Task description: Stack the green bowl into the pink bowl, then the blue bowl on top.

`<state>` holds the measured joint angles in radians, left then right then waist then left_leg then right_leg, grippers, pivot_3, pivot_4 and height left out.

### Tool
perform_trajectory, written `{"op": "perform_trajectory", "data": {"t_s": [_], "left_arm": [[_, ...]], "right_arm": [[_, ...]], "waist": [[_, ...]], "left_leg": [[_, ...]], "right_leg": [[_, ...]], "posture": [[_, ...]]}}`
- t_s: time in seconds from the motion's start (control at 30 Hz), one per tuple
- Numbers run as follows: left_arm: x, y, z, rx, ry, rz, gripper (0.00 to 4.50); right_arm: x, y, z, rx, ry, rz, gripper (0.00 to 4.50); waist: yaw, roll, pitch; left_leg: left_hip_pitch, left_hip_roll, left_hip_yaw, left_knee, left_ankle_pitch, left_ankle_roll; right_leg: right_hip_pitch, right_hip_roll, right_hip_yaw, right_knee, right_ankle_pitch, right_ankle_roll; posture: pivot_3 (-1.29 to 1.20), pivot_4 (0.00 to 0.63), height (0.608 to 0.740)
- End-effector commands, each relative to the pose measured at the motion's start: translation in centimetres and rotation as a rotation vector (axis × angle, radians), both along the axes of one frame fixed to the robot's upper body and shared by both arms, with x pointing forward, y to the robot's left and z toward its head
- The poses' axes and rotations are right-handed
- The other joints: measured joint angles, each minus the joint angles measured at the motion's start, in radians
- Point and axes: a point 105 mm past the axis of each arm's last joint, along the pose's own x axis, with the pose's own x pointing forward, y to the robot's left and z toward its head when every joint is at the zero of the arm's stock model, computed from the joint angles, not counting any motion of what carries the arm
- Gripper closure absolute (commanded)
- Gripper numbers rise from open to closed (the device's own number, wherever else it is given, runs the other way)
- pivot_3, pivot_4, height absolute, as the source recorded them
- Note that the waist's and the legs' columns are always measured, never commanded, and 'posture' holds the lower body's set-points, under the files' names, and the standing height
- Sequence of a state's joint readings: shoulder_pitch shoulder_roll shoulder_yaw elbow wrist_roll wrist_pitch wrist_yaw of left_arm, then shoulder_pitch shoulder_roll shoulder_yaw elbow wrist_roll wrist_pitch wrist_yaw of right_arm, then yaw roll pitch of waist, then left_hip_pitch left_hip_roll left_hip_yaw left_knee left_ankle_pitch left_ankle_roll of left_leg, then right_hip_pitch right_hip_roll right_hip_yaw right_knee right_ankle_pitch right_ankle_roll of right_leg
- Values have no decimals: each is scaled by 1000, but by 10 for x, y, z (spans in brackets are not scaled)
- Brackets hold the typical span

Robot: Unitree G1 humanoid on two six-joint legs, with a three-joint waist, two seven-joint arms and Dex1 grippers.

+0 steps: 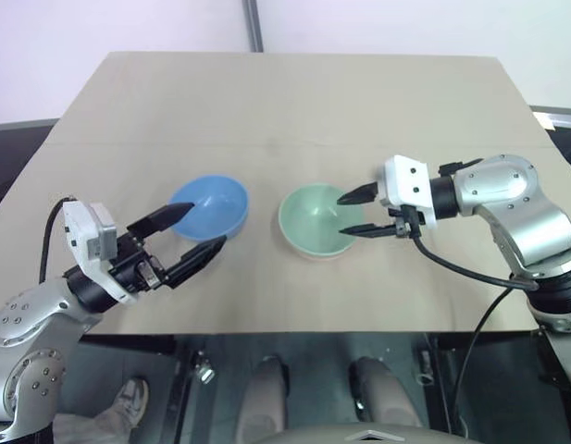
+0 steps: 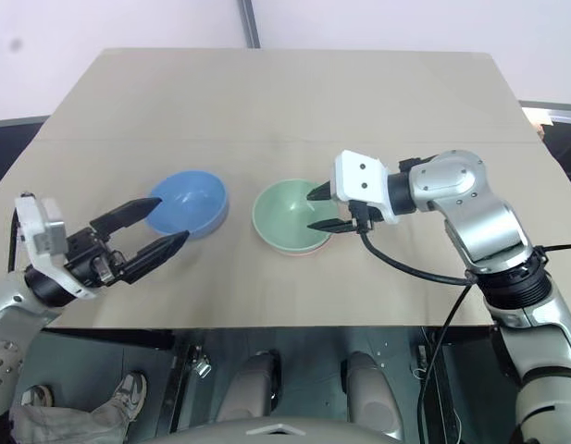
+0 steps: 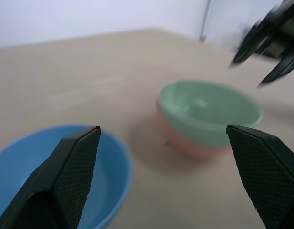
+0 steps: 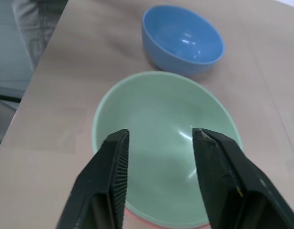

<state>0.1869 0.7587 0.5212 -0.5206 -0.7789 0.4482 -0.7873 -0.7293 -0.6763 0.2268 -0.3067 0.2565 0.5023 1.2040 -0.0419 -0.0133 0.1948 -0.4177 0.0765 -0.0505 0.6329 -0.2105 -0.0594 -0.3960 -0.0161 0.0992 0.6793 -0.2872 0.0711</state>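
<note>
— Two bowls are already nested, as seen from the head view: the green bowl [image 1: 316, 220] sits in the pink bowl [image 1: 313, 253], just below the right end effector [image 1: 359, 213], whose fingers stand apart, holding nothing.

— And the blue bowl [image 1: 211, 207]?

— It is seen just ahead of the left end effector [image 1: 200, 231], fingers spread wide.

— From the left wrist view?

— The blue rim should be straddled squarely, then clamped. From the right wrist view, the stack looks seated evenly on the bench [image 1: 294, 102].
</note>
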Motion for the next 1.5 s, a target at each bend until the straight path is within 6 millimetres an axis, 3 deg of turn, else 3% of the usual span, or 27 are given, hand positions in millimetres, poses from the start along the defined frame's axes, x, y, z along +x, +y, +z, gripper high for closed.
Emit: {"op": "perform_trajectory", "data": {"t_s": [0.03,0.2,0.3,0.5,0.73,0.87,0.9,1.3,1.5], "left_arm": [[8,6,8,208,-55,143,0],[23,14,4,508,6,289,0],[30,-8,-1,767,-14,110,0],[38,-7,-23,938,29,61,0],[42,-8,-34,939,45,49,2162],[46,-13,-25,917,-10,38,4105],[47,-16,-19,903,-39,32,4409],[41,-65,43,746,-207,-213,4409],[40,-93,54,765,-261,-400,4409]], "right_arm": [[-13,-8,26,129,0,-4,2094],[-25,-12,29,173,48,-6,2094],[-28,-15,28,187,57,-22,2094],[-30,-21,27,188,51,-68,2094],[-31,-24,27,191,33,-106,2002],[-30,-26,27,193,23,-124,2002],[-30,-26,27,194,22,-127,2002],[-23,-35,30,203,-3,-176,2002],[-23,-47,34,199,-27,-232,2002]], "waist": [[2,-1,0],[1,-1,0],[4,-1,1],[-4,0,1],[1,0,1],[2,-1,1],[2,-1,1],[3,-1,1],[3,-1,1]], "left_leg": [[0,0,0,0,0,0],[0,0,0,0,0,0],[0,0,-1,0,0,0],[0,0,2,-3,0,0],[-12,0,1,-2,0,0],[-14,-1,1,1,0,0],[-14,-1,1,1,0,0],[-14,-1,0,3,0,0],[-14,-1,0,4,0,0]], "right_leg": [[0,0,0,0,0,0],[0,0,0,0,0,0],[0,0,-1,0,0,0],[-2,0,1,0,0,0],[-13,0,1,1,0,0],[-14,0,1,1,0,0],[-14,0,1,1,0,0],[-13,0,0,4,0,0],[-13,0,0,7,0,0]], "posture": [[0,150,740],[0,150,740],[0,150,740],[0,150,740],[0,150,740],[0,150,740],[0,150,740],[0,150,740],[0,150,740]]}}
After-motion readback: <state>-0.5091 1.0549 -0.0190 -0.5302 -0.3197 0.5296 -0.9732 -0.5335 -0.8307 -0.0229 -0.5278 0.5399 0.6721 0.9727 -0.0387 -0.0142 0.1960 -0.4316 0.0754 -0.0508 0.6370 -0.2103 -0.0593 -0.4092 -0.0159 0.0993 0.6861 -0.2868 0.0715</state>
